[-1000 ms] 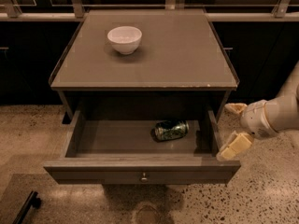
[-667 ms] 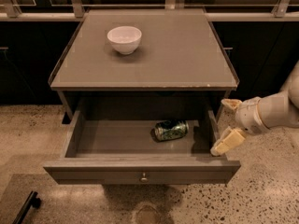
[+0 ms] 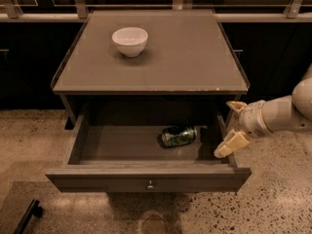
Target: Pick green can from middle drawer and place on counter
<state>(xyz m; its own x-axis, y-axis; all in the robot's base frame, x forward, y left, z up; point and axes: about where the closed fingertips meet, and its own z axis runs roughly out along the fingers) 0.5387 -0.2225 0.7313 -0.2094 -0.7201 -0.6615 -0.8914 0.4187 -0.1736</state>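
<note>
Camera view gives us the middle drawer (image 3: 117, 145) pulled open beneath the table (image 3: 195, 57). The green can (image 3: 178, 135) is the only thing we see in it. The can lies on its side on the drawer floor, toward 3 o'clock of the drawer's centre, its long axis running roughly from 9 to 3 o'clock.

The gripper (image 3: 230, 128) hangs at 3 o'clock of the can, over the drawer's right wall and apart from the can. Its fingers (image 3: 229, 145) are spread wide, one toward 12 o'clock and one toward 6 o'clock.

We judge the can to be light, thin-walled metal: stiff enough to hold, but easy to dent under a hard squeeze. Its shiny round body looks slippery and likely to roll toward 12 or 6 o'clock if nudged. We cannot tell whether it is full. We would take it across the middle of its body, with one finger on the 12 o'clock side and one on the 6 o'clock side, not by the metal ends.

On the table a white bowl (image 3: 130, 40) stands upright toward 11 o'clock, and nothing shows inside it. We reckon the bare surface at 3 o'clock of the bowl leaves room to set the can down.
</note>
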